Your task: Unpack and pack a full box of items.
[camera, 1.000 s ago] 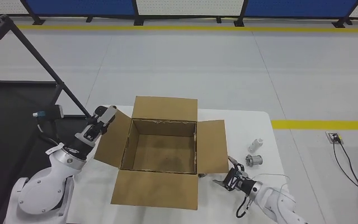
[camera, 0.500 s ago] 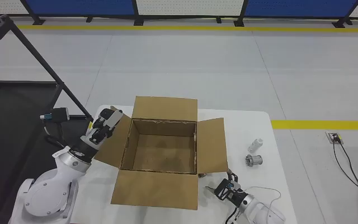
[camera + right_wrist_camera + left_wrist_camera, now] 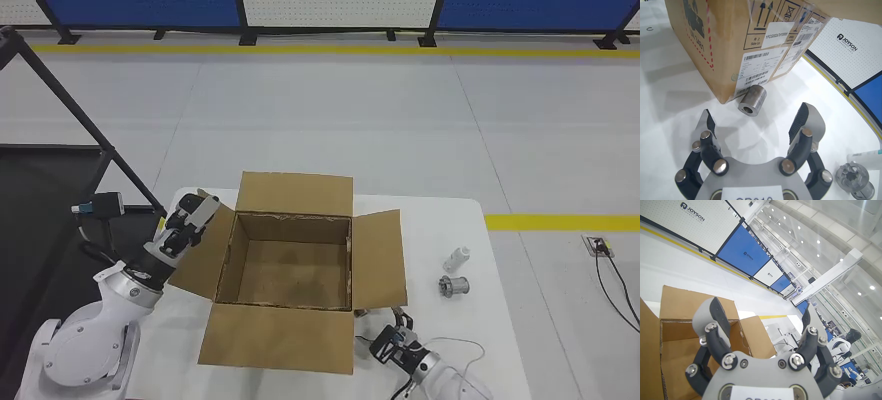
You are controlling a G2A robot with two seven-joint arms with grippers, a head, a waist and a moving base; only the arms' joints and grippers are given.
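**Layout.** The white table carries an open cardboard box with all four flaps folded outward. All positions below are given relative to this box.

**Left gripper.** The left gripper hangs just beside the box's left flap, near its rear end, raised above the table. In the left wrist view the left gripper points upward, away from the box. Its jaws stand wide apart and hold nothing.

**Right gripper.** The right gripper sits low over the table off the box's front right corner, under the edge of the right flap. In the right wrist view the right gripper faces the labelled box wall. Its jaws are spread wide, with nothing between them.

**Loose items.**
- A small white bottle lies to the right of the box, apart from the right flap.
- A toothed metal hub lies near the bottle, on its front side, also to the right of the box.
- A short steel cylinder with a centre bore lies on its side against the box's front right corner. It is just ahead of the right gripper's fingertips, with the bore facing the gripper.
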